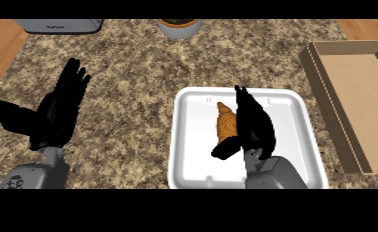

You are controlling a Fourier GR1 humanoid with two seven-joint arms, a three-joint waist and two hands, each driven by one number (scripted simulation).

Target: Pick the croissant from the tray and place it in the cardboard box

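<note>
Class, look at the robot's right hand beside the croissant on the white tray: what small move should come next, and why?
Probably curl the right hand so its fingers and thumb close round the golden-brown croissant. The hand lies alongside the croissant over the white rectangular tray with fingers straight, so nothing is gripped yet. The brown cardboard box stands to the right.

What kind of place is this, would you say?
Most likely a kitchen counter: a speckled stone worktop, a white tray holding a croissant, and a grey appliance and a potted plant along the far edge.
</note>
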